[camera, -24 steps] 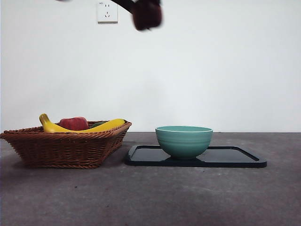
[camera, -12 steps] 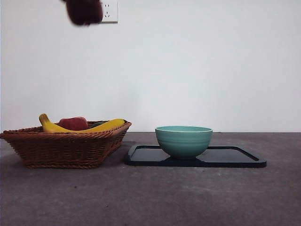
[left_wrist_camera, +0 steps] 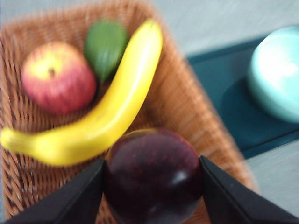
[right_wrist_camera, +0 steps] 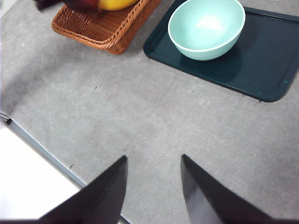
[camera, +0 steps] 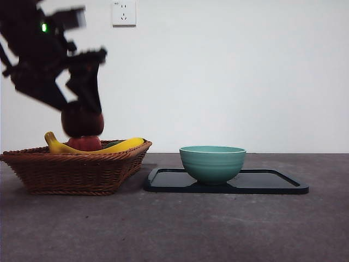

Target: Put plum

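Now plum clamped between left gripper jaws, above basket.

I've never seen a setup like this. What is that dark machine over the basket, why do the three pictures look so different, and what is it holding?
It is a robot with two arms, each ending in a two-jawed gripper. One picture looks level across the table; the other two come from cameras on the arms' wrists. The left gripper is clamped on a dark plum above the wicker basket; in the level view the plum hangs just above the fruit. In the basket lie a banana, a red apple and a green fruit. Beside the basket, a teal bowl stands on a dark tray. The right gripper waits open and empty over bare table.
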